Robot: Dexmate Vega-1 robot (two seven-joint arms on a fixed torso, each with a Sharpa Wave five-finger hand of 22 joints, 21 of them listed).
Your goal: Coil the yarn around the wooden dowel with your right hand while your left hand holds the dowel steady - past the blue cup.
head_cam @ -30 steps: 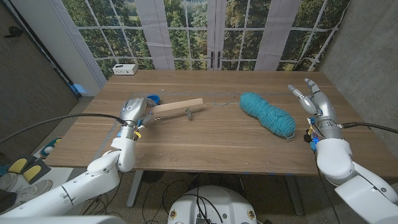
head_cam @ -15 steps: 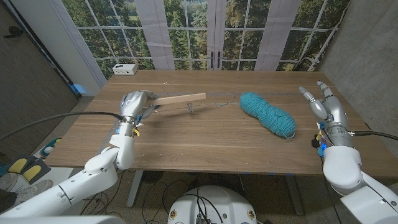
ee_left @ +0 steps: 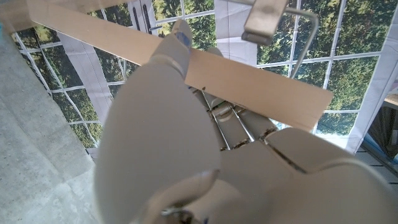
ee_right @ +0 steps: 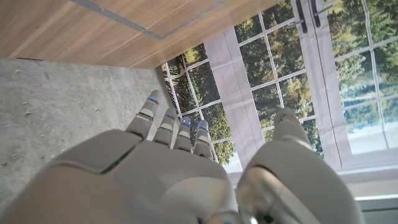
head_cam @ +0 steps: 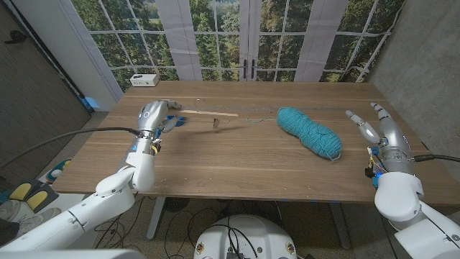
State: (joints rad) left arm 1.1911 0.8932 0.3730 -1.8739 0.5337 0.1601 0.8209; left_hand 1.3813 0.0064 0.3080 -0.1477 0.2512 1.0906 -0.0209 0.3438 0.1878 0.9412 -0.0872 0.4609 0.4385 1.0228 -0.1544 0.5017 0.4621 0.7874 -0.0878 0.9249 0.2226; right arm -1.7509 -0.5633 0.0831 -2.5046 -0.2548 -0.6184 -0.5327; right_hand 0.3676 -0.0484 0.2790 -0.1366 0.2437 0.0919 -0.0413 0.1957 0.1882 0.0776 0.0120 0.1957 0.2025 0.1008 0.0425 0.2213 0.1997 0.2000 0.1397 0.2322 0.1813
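Wooden dowel [head_cam: 210, 112] is a flat pale stick, held by its left end in the left hand [head_cam: 157, 115] at about 10 o'clock on the bench [head_cam: 230, 162]. It juts toward 3 o'clock and looks lifted off the surface, near level. In the left wrist view the dowel [ee_left: 205, 68] crosses just past the hand's fingers [ee_left: 180, 43], so the hand is clasped on it, though the contact itself is hidden behind the hand's back. A small metal clip [head_cam: 217, 123] hangs off the dowel near its middle, with a thin metal bar running through it. Teal yarn skein [head_cam: 309, 132] lies on the bench at about 2 o'clock, well apart from the dowel's free end. Blue cup: only a sliver of blue shows behind the left hand, so it can't be confirmed.

Right hand [head_cam: 379, 128] is at 3 o'clock near the bench edge, fingers spread and pointing up, holding nothing, apart from the skein.

Step judged: dowel secured by the left hand, coiling not started, no wraps visible on the stick. Next move calls for the right hand to reach toward 9 o'clock, pinch the loose strand near the skein and lead it round the dowel, while the left holds level. Risk: thin strand, easy to miss.
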